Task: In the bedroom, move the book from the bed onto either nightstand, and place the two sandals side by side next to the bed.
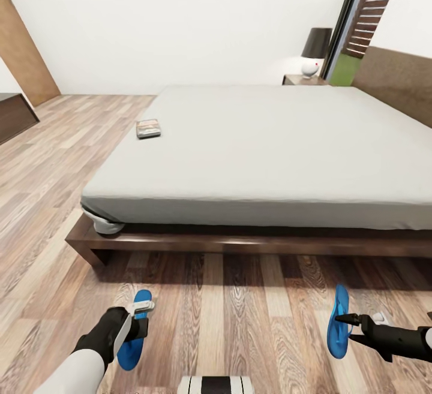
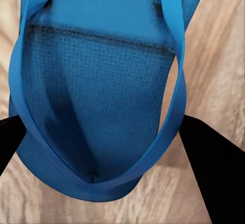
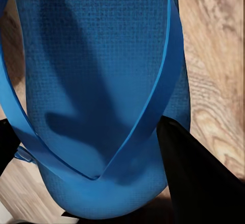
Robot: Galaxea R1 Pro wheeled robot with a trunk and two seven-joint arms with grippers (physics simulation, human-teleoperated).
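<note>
My left gripper (image 1: 143, 316) is low over the plank floor (image 1: 240, 322), in front of the bed (image 1: 258, 142). It is over the left sandal (image 1: 133, 334), which it holds off the floor. In the left wrist view the two dark fingers (image 2: 214, 173) stand on either side of the sandal's (image 2: 97, 96) toe end, closed on it.

My right gripper (image 1: 343, 321) is at the right sandal (image 1: 339, 321), which stands on edge, its sole turned sideways rather than flat to the floor. In the right wrist view one finger (image 3: 199, 178) lies against the sandal (image 3: 97, 81) beside the strap, the other is just visible at the opposite edge. The jaws appear closed on the sandal's toe end.

The two sandals are well apart, each near the side frame (image 1: 252, 243) of the bed, one toward each of my arms.

The book (image 1: 148, 128) lies flat on the mattress near its left edge, apart from both grippers.

A nightstand (image 1: 305, 80) stands at the far side of the bed near the headboard (image 1: 393, 82), carrying a lamp (image 1: 314, 51) with a dark shade. A dark bench (image 1: 15, 115) is at the left wall.
</note>
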